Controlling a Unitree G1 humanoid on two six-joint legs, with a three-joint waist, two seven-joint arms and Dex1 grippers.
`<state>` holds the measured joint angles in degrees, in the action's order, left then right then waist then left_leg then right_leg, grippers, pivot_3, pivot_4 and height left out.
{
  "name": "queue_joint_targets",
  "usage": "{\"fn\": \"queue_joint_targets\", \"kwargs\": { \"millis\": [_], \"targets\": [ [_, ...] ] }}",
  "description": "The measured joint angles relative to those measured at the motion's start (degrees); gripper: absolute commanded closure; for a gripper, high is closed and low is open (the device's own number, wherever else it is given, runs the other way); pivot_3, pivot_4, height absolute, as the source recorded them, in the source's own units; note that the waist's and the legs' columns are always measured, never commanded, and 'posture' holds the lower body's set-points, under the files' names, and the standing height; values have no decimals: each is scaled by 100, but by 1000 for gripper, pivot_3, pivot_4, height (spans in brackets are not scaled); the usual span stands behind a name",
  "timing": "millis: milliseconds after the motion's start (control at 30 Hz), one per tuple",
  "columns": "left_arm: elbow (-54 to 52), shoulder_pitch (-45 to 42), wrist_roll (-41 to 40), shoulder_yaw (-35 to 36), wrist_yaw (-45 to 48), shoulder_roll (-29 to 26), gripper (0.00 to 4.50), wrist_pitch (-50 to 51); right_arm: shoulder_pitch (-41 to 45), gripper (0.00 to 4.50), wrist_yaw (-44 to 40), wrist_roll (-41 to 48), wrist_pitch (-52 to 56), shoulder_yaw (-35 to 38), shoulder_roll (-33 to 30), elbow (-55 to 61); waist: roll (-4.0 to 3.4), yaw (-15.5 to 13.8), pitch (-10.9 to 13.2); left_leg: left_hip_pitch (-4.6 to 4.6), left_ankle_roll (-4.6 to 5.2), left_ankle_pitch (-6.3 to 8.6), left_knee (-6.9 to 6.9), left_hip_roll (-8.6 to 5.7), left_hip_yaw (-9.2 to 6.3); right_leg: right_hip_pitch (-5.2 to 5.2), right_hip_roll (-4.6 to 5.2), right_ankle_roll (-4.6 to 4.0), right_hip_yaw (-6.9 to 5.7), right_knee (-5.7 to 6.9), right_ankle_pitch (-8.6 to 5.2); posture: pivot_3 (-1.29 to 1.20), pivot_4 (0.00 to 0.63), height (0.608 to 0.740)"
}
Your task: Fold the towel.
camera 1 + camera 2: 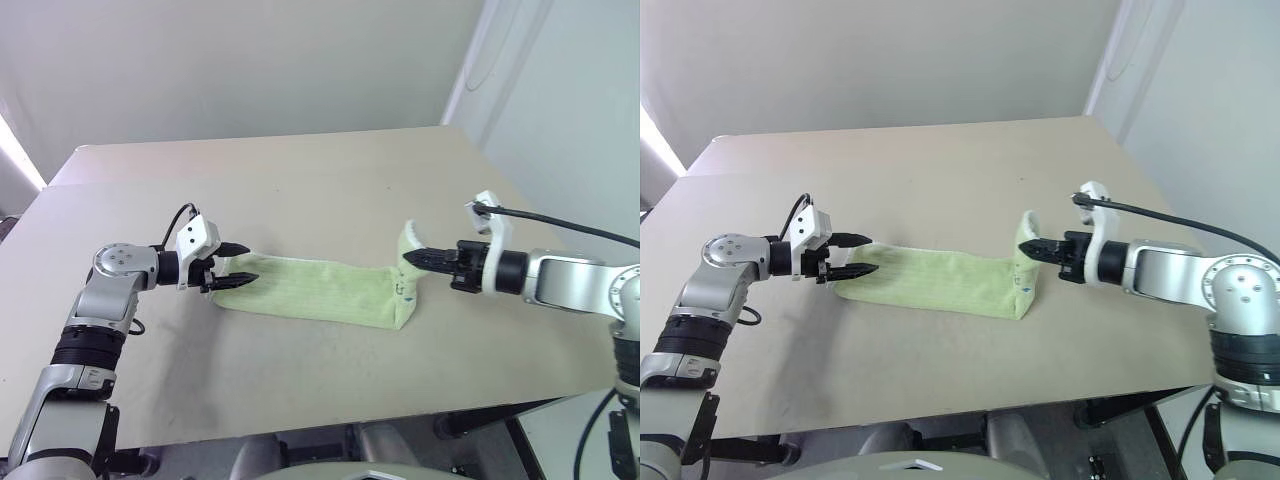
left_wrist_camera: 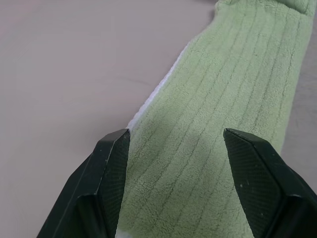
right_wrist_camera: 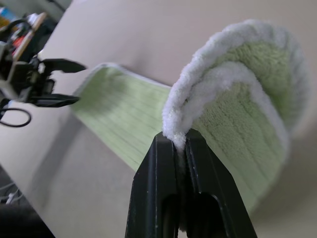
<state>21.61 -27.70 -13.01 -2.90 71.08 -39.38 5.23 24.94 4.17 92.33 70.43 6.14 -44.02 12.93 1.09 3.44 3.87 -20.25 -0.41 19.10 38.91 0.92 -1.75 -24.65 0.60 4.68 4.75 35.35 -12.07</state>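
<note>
Pinching the towel's (image 1: 330, 290) right end, my right gripper (image 1: 412, 258) has its fingers clamped on the white trim, lifting it off the table (image 1: 300, 180) at centre-right of frame; my left gripper (image 1: 245, 264) gapes wide over the flat left end, holding nothing

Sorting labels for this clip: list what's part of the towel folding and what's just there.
Part of the job:
- towel, one end lifted
- right tool, shut on the towel's lifted end
- left tool, open over the towel's other end

Just there:
- table
- wall
</note>
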Motion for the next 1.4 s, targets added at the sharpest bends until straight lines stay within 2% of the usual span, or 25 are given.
{"fn": "queue_joint_targets", "kwargs": {
  "millis": [233,367,533,667,800,1000,1200,1300,1400],
  "targets": [
    [-22,25,-1,2,-33,-3,1322,3,90,4463,220,-452,-18,-841,993,61,0,-27,-1,0,0,0,14,0,-5,-8,1,-2,-5,11,2,0,0,712],
    [-29,58,1,1,-32,-3,1322,-5,182,4463,356,-1142,-159,-1062,1605,-238,-2,-28,-2,2,0,0,16,0,-5,-13,1,-3,-5,17,4,0,0,712],
    [-28,106,0,2,-22,-12,1322,-5,156,4463,197,-1898,-214,-1190,1829,-309,-3,-57,-2,-3,0,0,17,-1,-7,-33,0,-5,-8,19,23,0,0,712],
    [-22,108,1,6,-20,-59,1322,-37,70,3538,-96,-2347,-158,-1405,1996,-309,-3,-65,-3,-2,0,0,17,-1,-6,-34,0,-4,-8,20,25,0,0,712],
    [-15,108,1,10,-21,-73,1322,-77,156,2119,-275,-2630,-43,-1440,2324,-337,-3,-70,-3,2,0,-1,23,-1,-7,-34,-1,-5,-8,34,25,0,0,712],
    [40,108,1,12,-23,-78,1322,-108,268,14,-610,-2866,92,-1307,2397,-341,-3,-75,-3,4,0,-1,25,-2,-9,-35,-1,-4,-9,42,25,0,0,712],
    [102,110,-3,34,-27,-86,1322,-110,280,14,-1153,-2645,-280,-583,2254,610,-2,-81,-4,2,0,-1,25,-3,-9,-42,-1,0,-11,51,26,0,0,712],
    [169,109,-9,67,-38,-86,1322,-109,139,14,-1440,-3414,-942,-660,1991,746,-1,-80,-5,7,-1,-1,26,-3,-8,-40,-2,17,-10,54,14,0,0,712],
    [336,99,-17,207,-55,-120,1322,-46,-199,14,-1882,-4396,-1590,-1213,1806,560,0,-60,-6,13,-1,-1,25,-3,-6,-40,-5,11,-8,65,10,0,0,712]
  ]
}}
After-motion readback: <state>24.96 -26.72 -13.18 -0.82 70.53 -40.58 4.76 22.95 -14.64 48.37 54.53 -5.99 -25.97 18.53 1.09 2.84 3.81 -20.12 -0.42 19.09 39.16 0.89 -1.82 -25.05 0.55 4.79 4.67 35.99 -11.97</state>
